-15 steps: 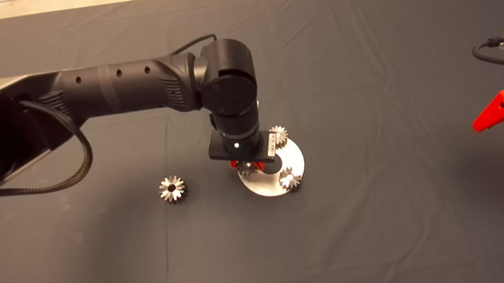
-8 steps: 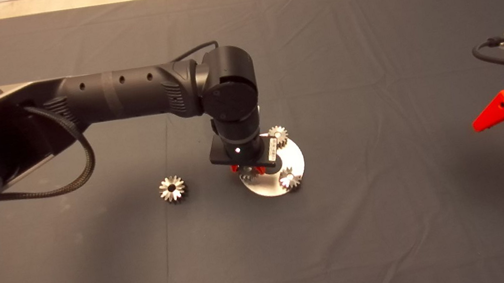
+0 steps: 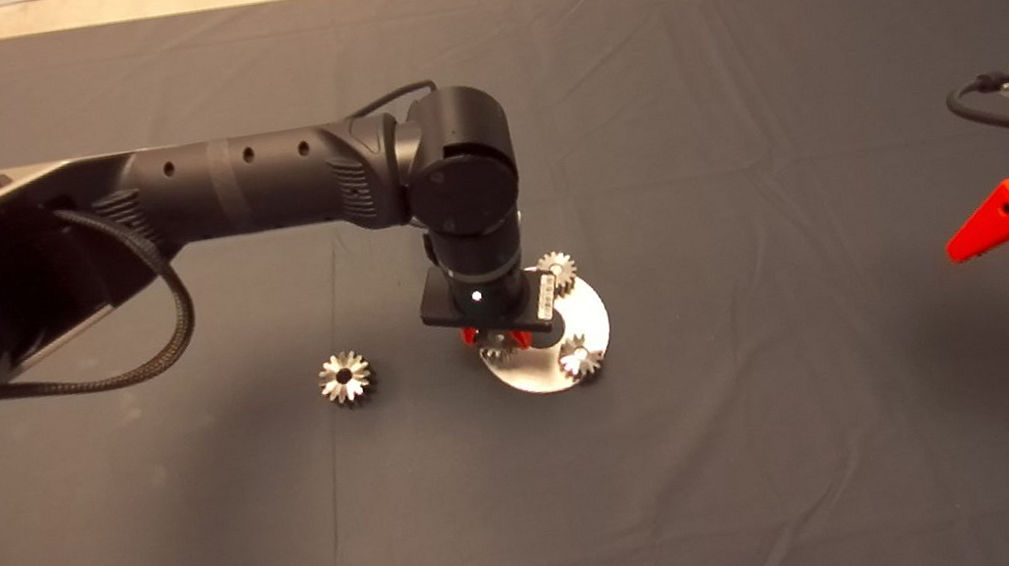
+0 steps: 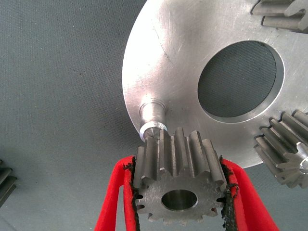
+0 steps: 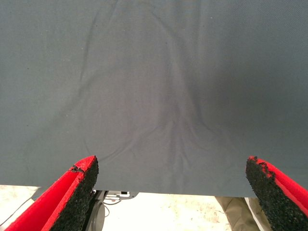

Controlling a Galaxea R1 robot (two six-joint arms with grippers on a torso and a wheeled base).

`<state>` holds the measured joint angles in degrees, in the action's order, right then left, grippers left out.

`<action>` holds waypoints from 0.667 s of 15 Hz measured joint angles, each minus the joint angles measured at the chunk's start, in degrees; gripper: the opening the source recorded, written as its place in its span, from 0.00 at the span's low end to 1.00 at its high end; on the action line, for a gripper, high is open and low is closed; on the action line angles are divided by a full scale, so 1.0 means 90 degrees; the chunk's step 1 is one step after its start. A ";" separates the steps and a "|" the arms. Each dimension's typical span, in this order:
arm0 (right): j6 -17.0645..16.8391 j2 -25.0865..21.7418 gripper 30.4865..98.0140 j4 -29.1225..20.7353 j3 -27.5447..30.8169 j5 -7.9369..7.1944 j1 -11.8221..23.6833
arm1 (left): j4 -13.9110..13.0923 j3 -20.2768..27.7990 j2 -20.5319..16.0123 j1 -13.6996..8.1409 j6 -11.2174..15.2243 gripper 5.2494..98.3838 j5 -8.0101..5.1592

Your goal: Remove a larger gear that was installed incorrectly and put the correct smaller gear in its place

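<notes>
Left gripper [image 4: 178,192] clamped on the smaller gear [image 4: 179,180], held just beside a bare peg [image 4: 152,117] at the left edge of the round metal plate [image 3: 582,309], mid-surface, with 2 other small gears [image 3: 557,268] seated on that plate. Larger gear [image 3: 345,378] lying on the dark mat [image 3: 791,430], left of the plate and apart from it. Right gripper [image 5: 173,192] parked at the right edge, fingers spread wide over bare mat.

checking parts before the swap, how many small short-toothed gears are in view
3. One small silvery short-toothed spur gear is clamped in the left gripper beside a bare peg on the round metal plate; two more sit mounted at the plate's rim. None seems hidden.
</notes>
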<state>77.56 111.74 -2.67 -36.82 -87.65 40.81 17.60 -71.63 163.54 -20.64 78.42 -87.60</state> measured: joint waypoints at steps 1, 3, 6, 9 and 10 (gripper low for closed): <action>0.0000 0.0000 0.75 0.0000 0.0000 -0.0001 0.0003 | -0.0009 -0.0022 0.0031 -0.0003 -0.0014 0.22 -0.0008; 0.0000 0.0000 0.75 0.0000 0.0008 -0.0001 0.0000 | -0.0039 -0.0073 0.0031 -0.0005 -0.0035 0.22 -0.0015; 0.0000 0.0000 0.75 0.0000 0.0012 0.0000 0.0000 | -0.0076 -0.0144 0.0049 -0.0022 -0.0102 0.22 -0.0023; 0.0000 0.0000 0.75 0.0000 0.0018 -0.0001 0.0000 | -0.0083 -0.0165 0.0049 -0.0022 -0.0121 0.22 -0.0020; 0.0000 0.0000 0.75 0.0000 0.0018 0.0000 0.0000 | -0.0085 -0.0168 0.0049 -0.0022 -0.0129 0.22 -0.0020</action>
<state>77.56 111.74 -2.67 -36.66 -87.65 40.82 16.84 -73.15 163.98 -20.83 77.26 -87.78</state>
